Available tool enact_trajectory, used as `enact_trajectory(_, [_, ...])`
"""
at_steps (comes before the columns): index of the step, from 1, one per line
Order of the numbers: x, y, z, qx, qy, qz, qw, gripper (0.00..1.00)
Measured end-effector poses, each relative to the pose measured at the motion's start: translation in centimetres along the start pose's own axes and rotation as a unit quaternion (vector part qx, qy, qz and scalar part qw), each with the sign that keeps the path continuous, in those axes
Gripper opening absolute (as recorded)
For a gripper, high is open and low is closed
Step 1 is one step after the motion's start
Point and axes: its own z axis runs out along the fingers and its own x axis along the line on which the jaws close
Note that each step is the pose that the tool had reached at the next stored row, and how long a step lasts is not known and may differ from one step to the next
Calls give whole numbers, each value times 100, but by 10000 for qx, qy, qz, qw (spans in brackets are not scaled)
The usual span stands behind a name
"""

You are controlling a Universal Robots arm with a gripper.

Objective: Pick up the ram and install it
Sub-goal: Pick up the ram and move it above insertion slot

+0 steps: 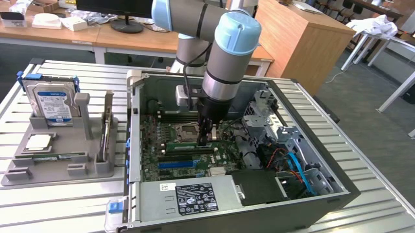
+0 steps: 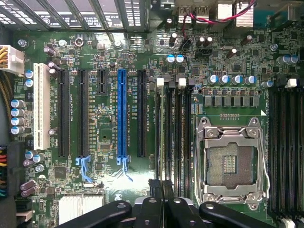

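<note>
My gripper point(image 1: 206, 141) reaches down into the open computer case point(image 1: 337, 194), with its tips at the memory slots point(image 2: 174, 137) beside the empty processor socket point(image 2: 231, 161). The ram point(image 1: 184, 145) is a thin green stick standing on edge along one of those slots, level with the board. The fingers are shut on it near its end at the exterior view's right. In the wrist view the gripper point(image 2: 162, 186) has its two dark fingertips pressed together over the slot rows, and the stick's edge shows as a thin line running up from between them.
A grey holder point(image 1: 65, 167) at the exterior view's left carries a hard drive point(image 1: 53, 104), a square silver chip point(image 1: 38, 141) and a thin card point(image 1: 105, 127) on edge. Inside the case are expansion slots point(image 2: 122, 114), a power supply point(image 1: 194, 196) and cables point(image 1: 295, 162).
</note>
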Motion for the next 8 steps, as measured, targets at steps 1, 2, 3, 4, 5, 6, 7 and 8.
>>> enact_trajectory(1, [0,0,0,0,0,0,10000,11])
enact_trajectory(2, [0,2,0,0,1,1,10000,11])
enact_trajectory(3, [0,5,1,0,1,2,10000,11])
enact_trajectory(4, [0,6,1,0,1,1,10000,11])
enact_trajectory(5, [0,6,1,0,1,0,10000,11])
enact_trajectory(6, [0,6,2,0,0,0,10000,11])
enact_trajectory(7, [0,6,6,1,-1,0,10000,11])
enact_trajectory(8, [-1,5,12,1,-2,0,10000,11])
